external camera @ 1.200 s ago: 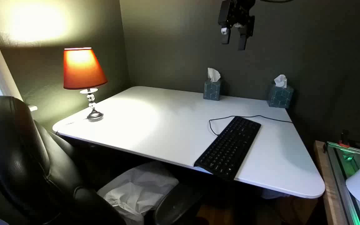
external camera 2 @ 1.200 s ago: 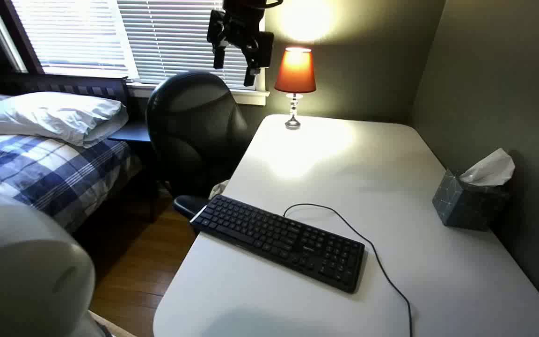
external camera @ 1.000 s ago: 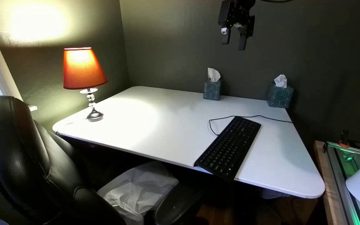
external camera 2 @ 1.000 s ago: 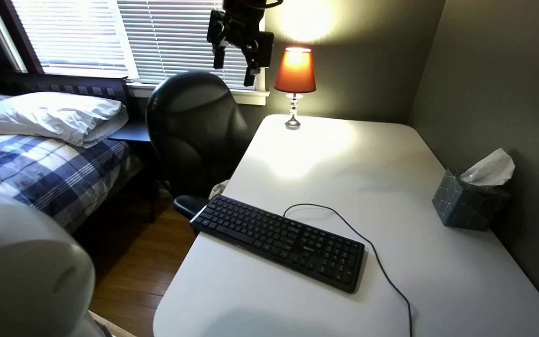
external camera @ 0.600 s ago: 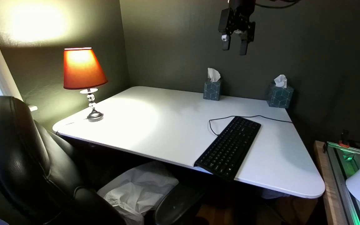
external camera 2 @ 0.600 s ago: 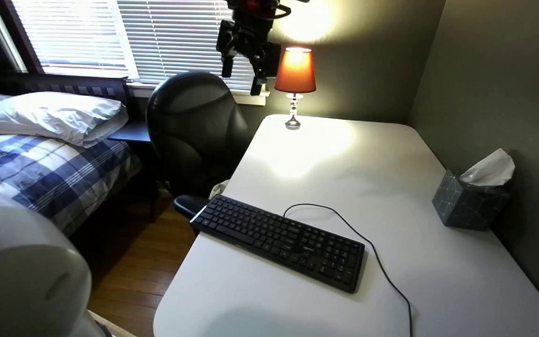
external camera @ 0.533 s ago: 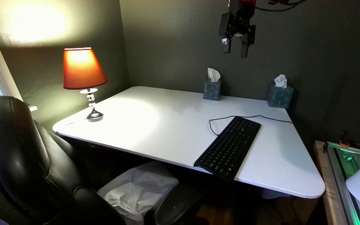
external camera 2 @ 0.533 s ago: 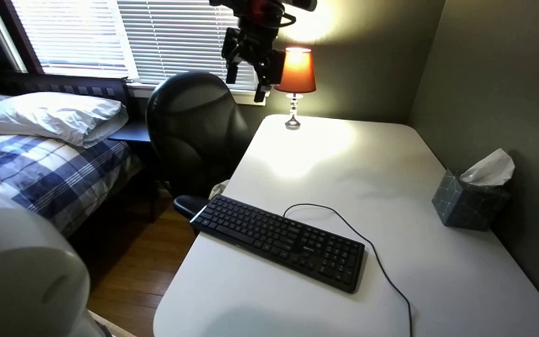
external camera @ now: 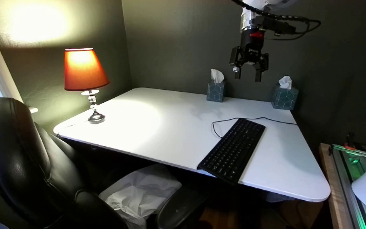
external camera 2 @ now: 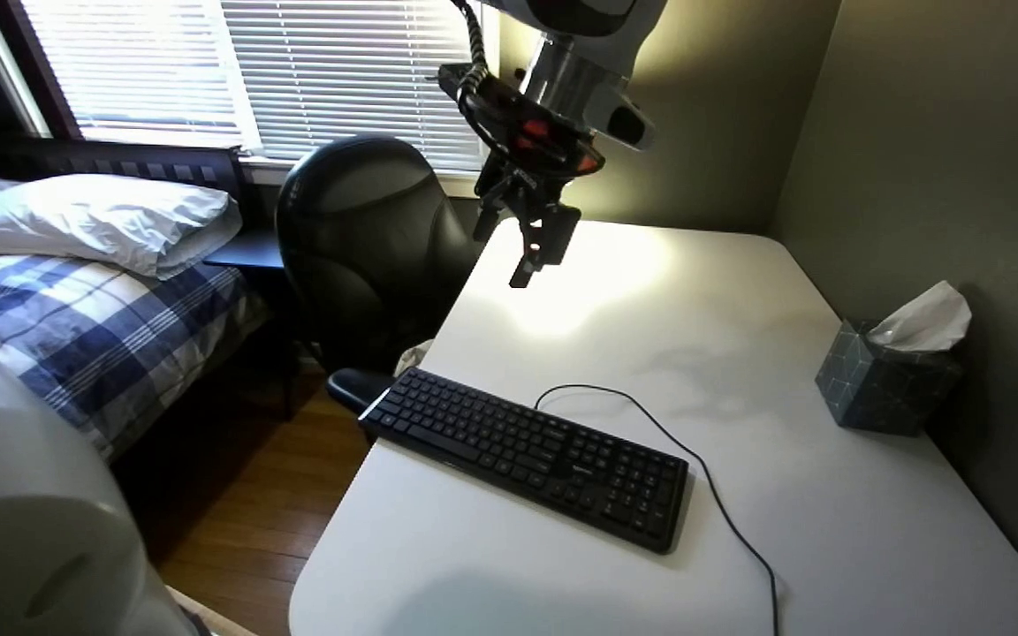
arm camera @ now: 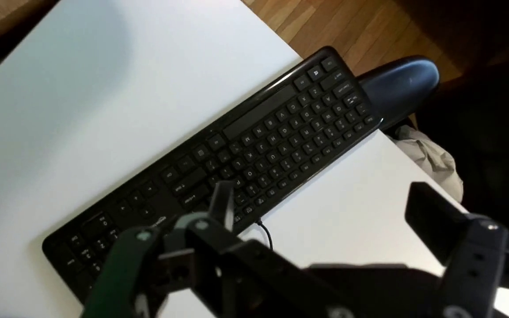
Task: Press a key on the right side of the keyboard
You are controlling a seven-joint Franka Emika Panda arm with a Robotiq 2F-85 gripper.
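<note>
Jaws hang wide and empty above bench [external camera: 179, 130]; keyboard [external camera 2: 528, 454] lies well below, long axis diagonal in wrist view, numpad end [arm camera: 92, 245] lower left.

In the wrist view, the gripper [arm camera: 318, 198] is blurred and it hides a part of the keyboard [arm camera: 219, 159]. In both exterior views, the upper edge cuts the arm [external camera 2: 562, 84]; in an exterior view, the lower edge cuts the chair [external camera: 14, 146].

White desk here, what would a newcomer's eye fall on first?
Probably the lit orange lamp, at the left end of the desk in an exterior view. Then the black keyboard, one end jutting past the desk's edge. Above the desk hang the fingers, spread apart.
</note>
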